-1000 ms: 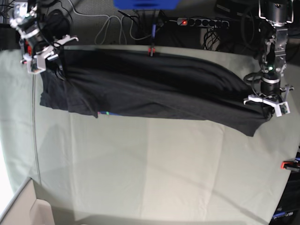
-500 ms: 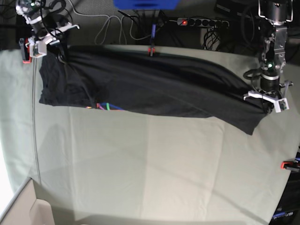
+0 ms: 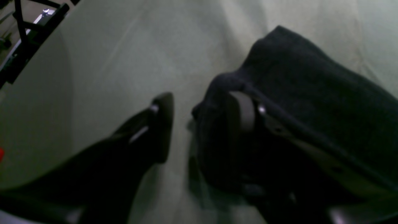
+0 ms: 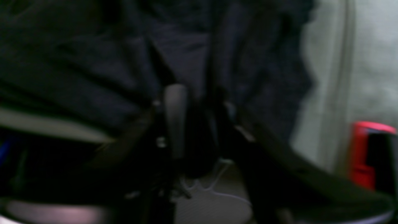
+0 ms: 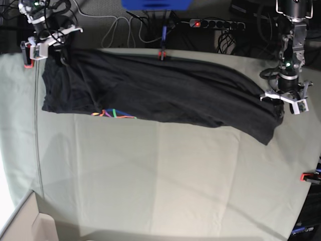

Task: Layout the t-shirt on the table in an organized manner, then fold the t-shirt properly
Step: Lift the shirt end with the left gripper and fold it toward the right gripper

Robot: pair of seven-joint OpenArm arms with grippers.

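The step in hand looks like the end of a first fold: the t-shirt (image 5: 155, 93) lies doubled in a long dark band across the far part of the tabletop (image 5: 160, 181).

At the left of the base view, the right claw (image 5: 42, 42) sits at the shirt's far corner, close to a red clamp (image 5: 27, 55) at the table edge. Its wrist view is blurred, but the two fingers stand apart with dark cloth bunched in and around the gap; whether they are pinching it cannot be told.

Just right of that, at the shirt's near edge, a strip of the rainbow print (image 5: 113, 114) peeps out from under a turned-over layer. The cloth runs on in long diagonal wrinkles past the red clamp (image 5: 162, 54) at the far edge.

At the right end, the left claw (image 5: 288, 100) is just beside the tapered corner of the shirt. Its wrist view shows the fingers parted: one finger (image 3: 161, 124) stands clear over bare table cloth, the other (image 3: 241, 116) rests against the fabric, so the claw appears to have let go.

The next move probably calls for lifting both claws clear, then flattening the turned-over layer and wrinkles before the next fold.
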